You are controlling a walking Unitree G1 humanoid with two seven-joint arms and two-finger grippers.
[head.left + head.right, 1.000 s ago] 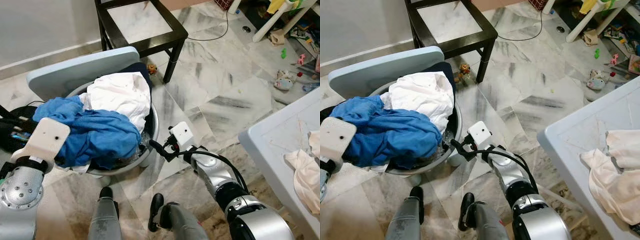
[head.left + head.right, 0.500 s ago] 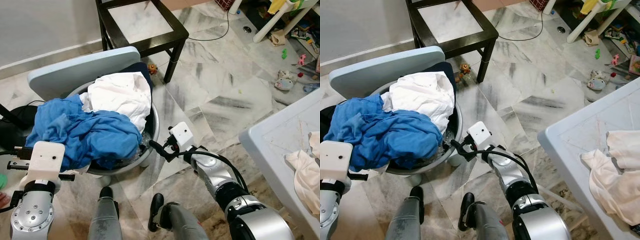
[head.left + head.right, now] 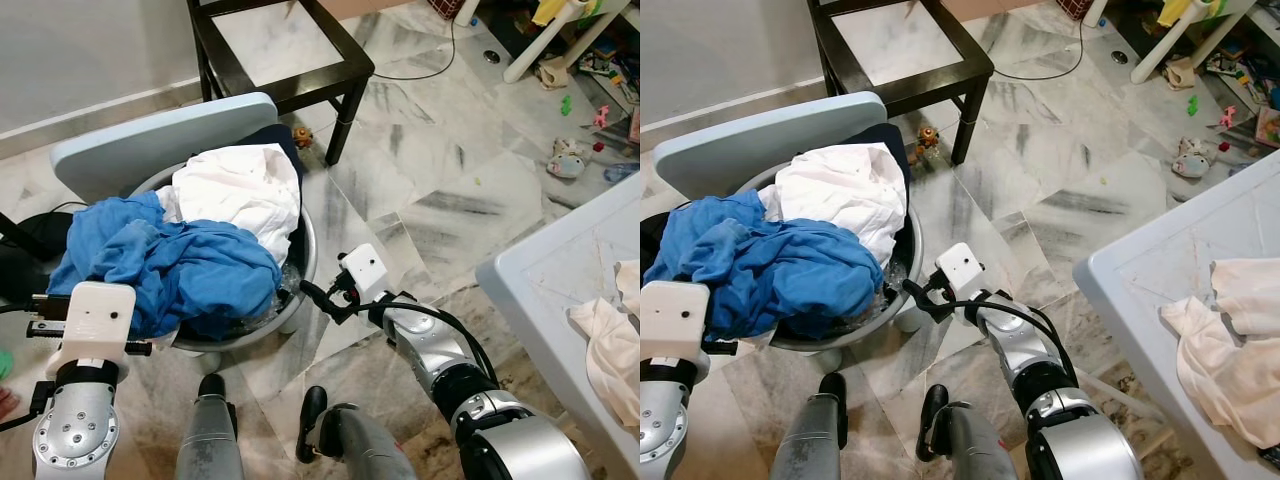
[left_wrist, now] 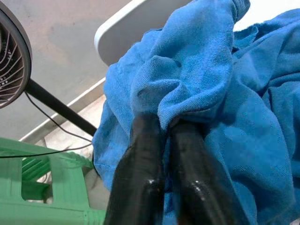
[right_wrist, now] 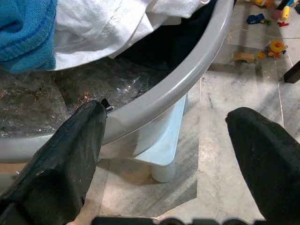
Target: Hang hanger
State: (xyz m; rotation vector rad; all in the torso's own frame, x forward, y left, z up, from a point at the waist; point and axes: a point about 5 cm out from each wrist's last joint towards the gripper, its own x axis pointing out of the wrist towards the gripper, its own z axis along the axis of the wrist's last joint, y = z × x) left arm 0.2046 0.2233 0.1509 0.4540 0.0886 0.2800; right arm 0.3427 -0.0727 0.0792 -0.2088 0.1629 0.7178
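At lower left, the left gripper [image 4: 161, 129] is pinching the blue towel [image 3: 170, 265] heaped in the tub [image 3: 305, 262], likely clearing laundry, while the right gripper [image 5: 171, 140] is waiting spread at the rim; I cannot make out any hanger.

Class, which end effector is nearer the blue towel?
Left. The left end effector pinches the blue towel; the right end effector hangs open beside the basin's rim.

Clothes [image 3: 200, 250] piled in basin [image 3: 305, 262]; chair [image 3: 280, 50] behind; table [image 3: 560, 290] right.
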